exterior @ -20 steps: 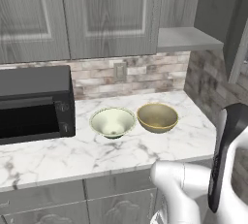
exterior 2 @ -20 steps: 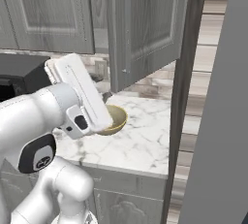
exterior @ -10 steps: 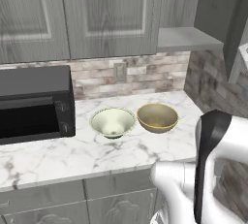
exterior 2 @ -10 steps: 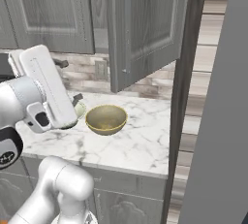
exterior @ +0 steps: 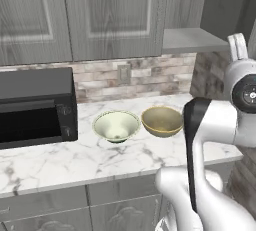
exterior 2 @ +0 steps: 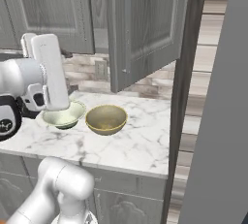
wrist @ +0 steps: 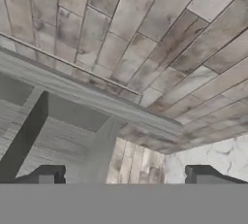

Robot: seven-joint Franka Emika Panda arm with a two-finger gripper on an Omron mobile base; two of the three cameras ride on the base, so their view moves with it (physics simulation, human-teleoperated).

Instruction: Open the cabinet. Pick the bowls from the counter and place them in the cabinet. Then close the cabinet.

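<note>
The cabinet [exterior 2: 145,29] is standing with its right door swung wide toward the room, and its grey shelf [exterior: 192,39] is showing bare. Below it the counter [exterior 2: 140,143] is carrying both bowls side by side, almost touching: the cream bowl [exterior: 116,125] sitting nearer the black microwave [exterior: 35,106], the tan bowl [exterior: 161,120] lying closer to the open cabinet side. Both appear to be holding nothing.

The opening step looks done, so the arm is probably turning to pick up a bowl. The claw [wrist: 126,174] is spreading its jaws wide and gripping nothing, facing wall planks and a cabinet edge rather than the bowls. To do this well, it should be swinging down over the tan bowl first, since that one is nearest the open shelf, straddling one rim wall with a finger inside and one outside, and keeping clear of the neighbouring cream bowl and the door's edge while lifting.
</note>
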